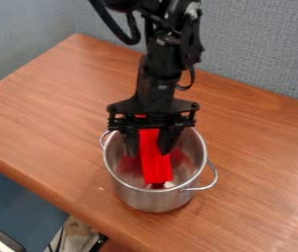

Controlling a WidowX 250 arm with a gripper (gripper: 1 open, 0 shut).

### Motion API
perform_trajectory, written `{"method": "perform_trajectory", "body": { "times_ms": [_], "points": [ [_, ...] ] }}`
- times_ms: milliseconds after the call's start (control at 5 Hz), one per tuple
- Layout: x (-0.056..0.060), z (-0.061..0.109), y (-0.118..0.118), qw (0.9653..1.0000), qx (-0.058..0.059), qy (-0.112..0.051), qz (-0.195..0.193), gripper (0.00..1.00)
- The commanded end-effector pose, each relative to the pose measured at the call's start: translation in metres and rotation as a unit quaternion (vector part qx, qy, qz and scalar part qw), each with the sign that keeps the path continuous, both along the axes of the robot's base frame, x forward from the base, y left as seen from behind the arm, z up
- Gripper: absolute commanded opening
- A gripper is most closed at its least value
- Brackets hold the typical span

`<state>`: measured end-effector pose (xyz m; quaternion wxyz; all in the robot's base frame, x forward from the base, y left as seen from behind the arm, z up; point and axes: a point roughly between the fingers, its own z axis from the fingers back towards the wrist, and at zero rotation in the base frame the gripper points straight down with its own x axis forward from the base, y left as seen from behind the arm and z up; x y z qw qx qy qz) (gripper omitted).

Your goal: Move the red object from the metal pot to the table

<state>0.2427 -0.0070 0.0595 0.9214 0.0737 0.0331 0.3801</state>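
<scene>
The red object (154,165) is a long red block leaning upright inside the metal pot (178,196), which stands on the table (53,94) near its front edge. My gripper (155,141) reaches straight down into the pot's mouth. Its two dark fingers (174,138) have drawn in toward the sides of the block's upper half, but the gripper is still partly open around the block. The block's lower end still rests on the pot's bottom. The gripper covers the block's top end.
The wooden tabletop stretches left and behind the pot, and right of the arm. The table's front edge runs just below the pot, with floor clutter beyond it. A grey wall lies behind the table at the top left.
</scene>
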Motion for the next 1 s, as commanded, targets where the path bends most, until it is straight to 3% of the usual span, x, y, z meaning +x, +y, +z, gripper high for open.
{"method": "perform_trajectory", "body": {
  "times_ms": [0, 400, 800],
  "points": [
    [0.003, 0.009, 0.008, 0.9999, -0.003, -0.007, 0.013, 0.0],
    [0.004, 0.034, 0.016, 0.9994, -0.028, -0.013, 0.016, 0.0],
    [0.014, 0.084, 0.049, 0.9959, -0.066, -0.037, 0.049, 0.0]
  ]
}}
